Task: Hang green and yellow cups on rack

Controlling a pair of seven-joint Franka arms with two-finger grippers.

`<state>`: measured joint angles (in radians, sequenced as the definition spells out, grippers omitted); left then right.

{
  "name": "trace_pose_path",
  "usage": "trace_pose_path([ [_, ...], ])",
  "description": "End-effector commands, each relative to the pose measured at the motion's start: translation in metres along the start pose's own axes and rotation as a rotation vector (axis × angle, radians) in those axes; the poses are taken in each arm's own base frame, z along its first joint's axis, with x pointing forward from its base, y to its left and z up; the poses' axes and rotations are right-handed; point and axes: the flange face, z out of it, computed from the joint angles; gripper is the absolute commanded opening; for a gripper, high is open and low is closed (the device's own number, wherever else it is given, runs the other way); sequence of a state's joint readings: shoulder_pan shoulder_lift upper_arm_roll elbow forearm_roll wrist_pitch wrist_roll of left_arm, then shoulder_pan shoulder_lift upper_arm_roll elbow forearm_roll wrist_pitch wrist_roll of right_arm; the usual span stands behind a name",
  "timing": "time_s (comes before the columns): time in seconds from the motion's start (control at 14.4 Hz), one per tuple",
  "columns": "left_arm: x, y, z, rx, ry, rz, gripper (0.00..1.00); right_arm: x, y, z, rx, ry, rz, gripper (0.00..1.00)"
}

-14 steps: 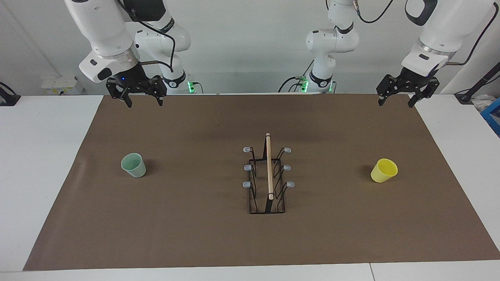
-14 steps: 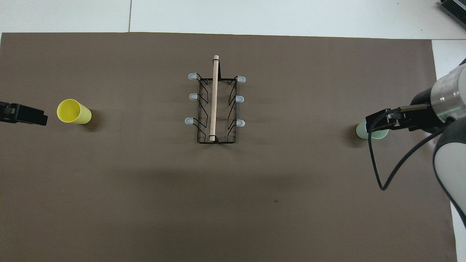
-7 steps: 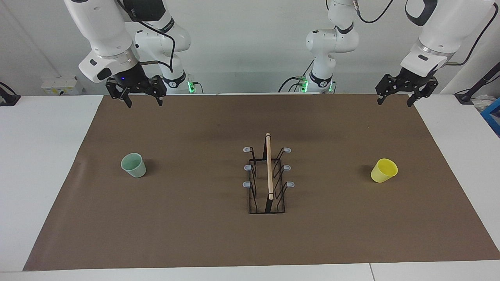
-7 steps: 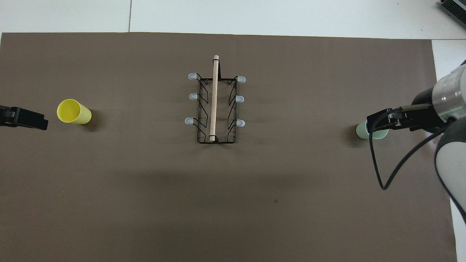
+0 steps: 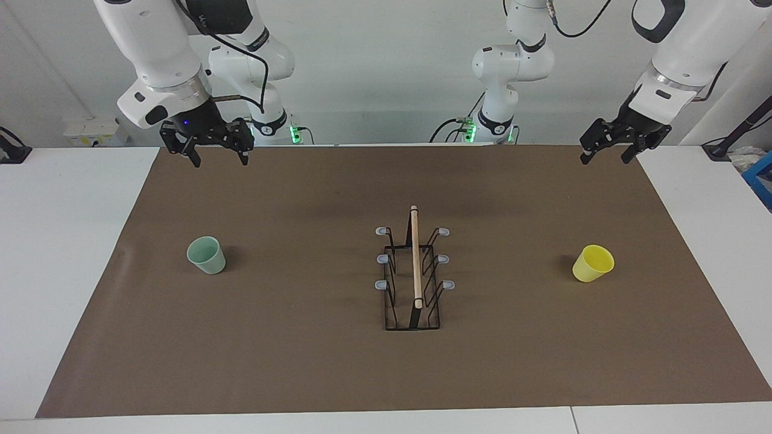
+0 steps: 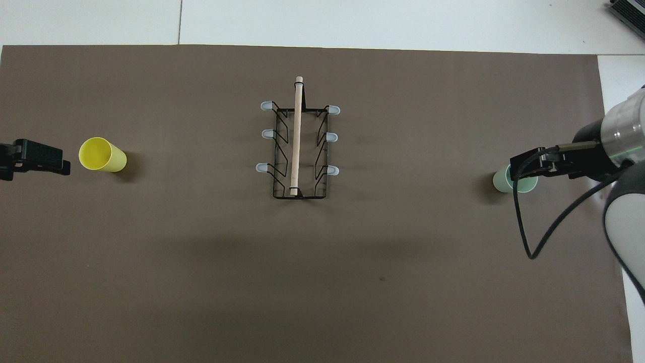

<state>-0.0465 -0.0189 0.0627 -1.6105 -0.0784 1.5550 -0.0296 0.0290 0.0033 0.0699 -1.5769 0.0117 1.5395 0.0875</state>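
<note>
Hovering w/ fingers wide open, both empty: right gripper over mat nr green cup, left gripper nr yellow cup; rack standing btwn cups.

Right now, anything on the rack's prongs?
Nothing. All six grey-tipped prongs of the rack are bare; green cup and yellow cup stand on the mat toward either end. No prong is covered.
</note>
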Motion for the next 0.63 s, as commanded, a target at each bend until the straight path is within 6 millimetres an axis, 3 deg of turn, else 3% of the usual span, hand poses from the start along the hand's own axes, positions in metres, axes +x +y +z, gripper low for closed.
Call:
trace_pose_path([
  [0.0, 0.019, -0.017, 0.023, -0.026, -0.037, -0.137, 1.0, 0.012, 0.011, 0.018, -0.021, 0.007, -0.04, 1.0],
  [0.14, 0.04, -0.03, 0.036, -0.023, -0.065, -0.213, 1.0, 0.02, 0.012, 0.031, -0.037, -0.003, -0.057, 1.0],
  [0.35, 0.068, -0.063, 0.055, -0.069, -0.095, -0.465, 1.0, 0.03, 0.011, 0.059, -0.087, -0.005, -0.136, 1.0],
  [0.49, 0.086, -0.066, 0.068, -0.106, -0.107, -0.64, 1.0, 0.045, 0.011, 0.087, -0.105, -0.046, -0.219, 1.0],
  [0.56, 0.093, -0.081, 0.072, -0.116, -0.114, -0.754, 1.0, 0.052, 0.01, 0.1, -0.12, -0.066, -0.245, 1.0],
])
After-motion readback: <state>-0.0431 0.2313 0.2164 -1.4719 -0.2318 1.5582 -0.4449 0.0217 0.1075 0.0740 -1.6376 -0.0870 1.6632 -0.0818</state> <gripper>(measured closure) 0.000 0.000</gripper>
